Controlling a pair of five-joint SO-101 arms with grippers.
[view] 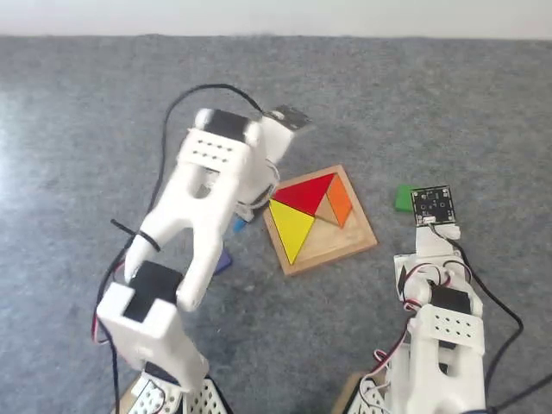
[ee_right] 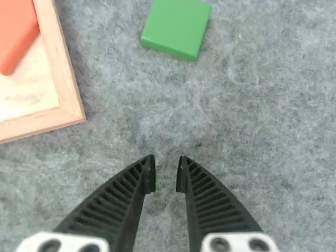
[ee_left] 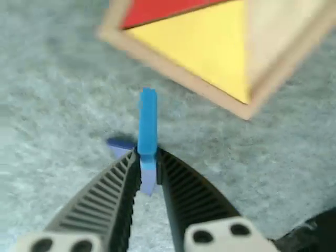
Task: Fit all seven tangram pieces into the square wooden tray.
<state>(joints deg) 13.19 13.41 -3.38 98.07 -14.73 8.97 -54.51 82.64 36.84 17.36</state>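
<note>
My left claw grips a blue piece held on edge, with a purple piece just beside it on the desk. Beyond lies the tray, holding a yellow triangle and a red triangle. My right claw is narrow and empty. The tray's corner is near it, and a green square lies farther off.

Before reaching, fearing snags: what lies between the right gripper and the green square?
Bare grey mat from right gripper to green square, seen in right wrist view.
</note>
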